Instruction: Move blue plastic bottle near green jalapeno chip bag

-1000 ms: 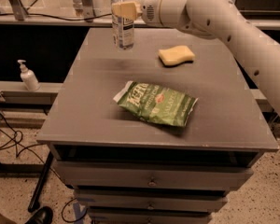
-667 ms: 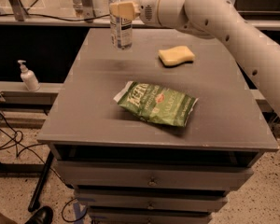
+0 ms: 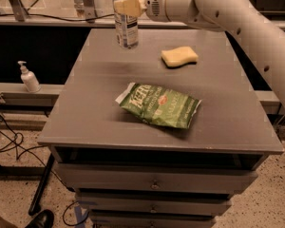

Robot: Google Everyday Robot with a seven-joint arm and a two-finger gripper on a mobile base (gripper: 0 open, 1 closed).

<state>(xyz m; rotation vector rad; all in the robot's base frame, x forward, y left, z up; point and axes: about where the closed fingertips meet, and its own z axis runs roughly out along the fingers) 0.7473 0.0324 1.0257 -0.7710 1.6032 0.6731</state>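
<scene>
The blue plastic bottle (image 3: 127, 31) is upright at the far left of the grey cabinet top (image 3: 95, 113), clear with a white label; its cap is cut off by the frame's top edge. My gripper (image 3: 125, 6) reaches in from the right and is shut on the bottle's upper part. The bottle's base is above the surface. The green jalapeno chip bag (image 3: 159, 105) lies flat near the middle of the top, well in front of the bottle and to its right.
A yellow sponge (image 3: 179, 56) lies at the far right of the top, to the right of the bottle. A white pump bottle (image 3: 28, 78) stands on a low shelf to the left. The cabinet has drawers below. Cables lie on the floor at left.
My gripper and the bottle have barely moved. The chip bag and sponge have not moved.
</scene>
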